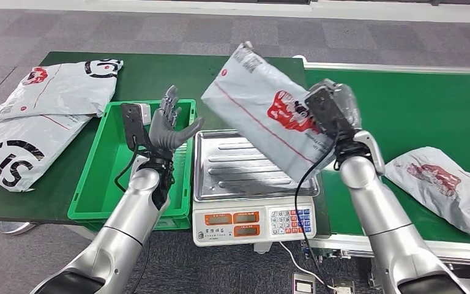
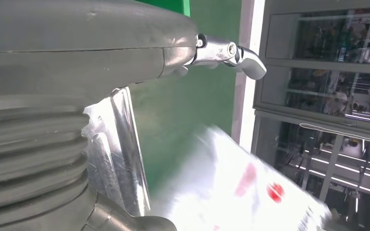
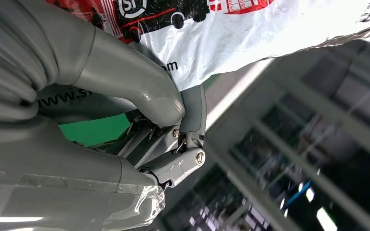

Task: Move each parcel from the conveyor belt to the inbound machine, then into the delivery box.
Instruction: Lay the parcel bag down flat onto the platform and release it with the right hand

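Right robot hand (image 1: pixel 329 116) gripping parcel (image 1: pixel 263 110) above scale (image 1: pixel 245 165)

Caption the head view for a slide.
Right hand holds a white parcel tilted above the scale; left hand open.

Two silver arms with smooth tubular shells end in grey hands — left hand (image 1: pixel 170 125), right hand (image 1: pixel 330 113) — each with a ribbed grey wrist cover, a black camera block and a black cable.
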Controlling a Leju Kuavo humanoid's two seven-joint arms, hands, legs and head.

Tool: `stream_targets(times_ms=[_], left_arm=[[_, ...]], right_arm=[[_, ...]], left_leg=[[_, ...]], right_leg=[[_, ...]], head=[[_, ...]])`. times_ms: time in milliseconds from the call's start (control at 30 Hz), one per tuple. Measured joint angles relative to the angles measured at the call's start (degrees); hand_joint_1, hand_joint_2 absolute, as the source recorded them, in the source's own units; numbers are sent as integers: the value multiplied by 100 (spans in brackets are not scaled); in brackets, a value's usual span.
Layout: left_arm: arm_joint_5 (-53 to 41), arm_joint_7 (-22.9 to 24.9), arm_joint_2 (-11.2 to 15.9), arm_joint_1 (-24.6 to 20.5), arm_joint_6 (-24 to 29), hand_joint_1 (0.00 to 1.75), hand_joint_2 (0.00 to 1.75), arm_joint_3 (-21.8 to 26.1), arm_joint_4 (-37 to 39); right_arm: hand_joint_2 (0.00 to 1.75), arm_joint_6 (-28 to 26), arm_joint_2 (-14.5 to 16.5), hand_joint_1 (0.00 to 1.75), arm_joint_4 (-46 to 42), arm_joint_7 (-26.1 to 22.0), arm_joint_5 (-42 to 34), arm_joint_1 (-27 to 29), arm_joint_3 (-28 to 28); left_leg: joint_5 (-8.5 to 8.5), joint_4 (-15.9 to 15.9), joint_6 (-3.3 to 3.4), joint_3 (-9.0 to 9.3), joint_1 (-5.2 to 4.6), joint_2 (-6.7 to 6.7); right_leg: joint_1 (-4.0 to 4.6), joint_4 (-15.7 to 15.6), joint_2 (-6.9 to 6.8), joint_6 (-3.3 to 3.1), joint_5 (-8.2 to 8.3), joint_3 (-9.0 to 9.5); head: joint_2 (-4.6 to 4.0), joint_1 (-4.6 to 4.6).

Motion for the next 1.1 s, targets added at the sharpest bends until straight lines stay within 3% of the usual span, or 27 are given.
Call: stream_targets(times_ms=[200, 533, 567, 667, 700, 900, 1100], left_arm=[[5, 13, -23, -48, 44, 0, 175, 0, 122], [5, 16, -23, -81, 52, 0, 175, 0, 232], [5, 18, -25, -86, 61, 0, 175, 0, 239], [-15, 42, -48, -146, 126, 0, 175, -12, 280], [-37, 52, -62, -178, 160, 0, 175, -24, 295], [-420, 86, -101, -274, 427, 0, 175, -130, 315], [-884, 105, -94, -246, 627, 0, 175, -195, 208]], right_arm=[[175, 80, 299, 175, -80, 92, 8, 375, 487], [175, 270, 393, 175, -123, 147, -69, 414, 570], [175, 397, 416, 153, -127, 165, -115, 418, 572], [175, 635, 562, 22, -125, 386, -4, 420, 632], [175, 598, 624, 0, -115, 492, 142, 415, 665], [175, 65, 780, 0, -53, 753, 1049, 477, 676], [175, -62, 783, 0, -47, 657, 1347, 694, 211]], left_leg=[[-1, 0, 0, -1, -1, 0], [1, 1, -1, 0, -1, 3], [1, 1, -1, 0, 0, 4], [1, 1, -1, 0, 1, 8], [1, 0, -1, 0, 2, 9], [1, 1, -1, 0, 3, 8], [0, 2, -1, -2, -1, 4]], right_leg=[[-1, 0, 1, 0, 0, -1], [-1, 0, 2, -3, 3, 0], [0, 0, 4, -3, 3, -1], [1, 0, 8, -4, 3, -3], [2, 0, 8, -4, 3, -4], [2, 0, 8, -4, 3, -4], [-1, -1, 6, -3, 3, -3]], head=[[0, 0], [0, 1], [0, 1], [0, 0], [0, 0], [0, 1], [0, 1]])
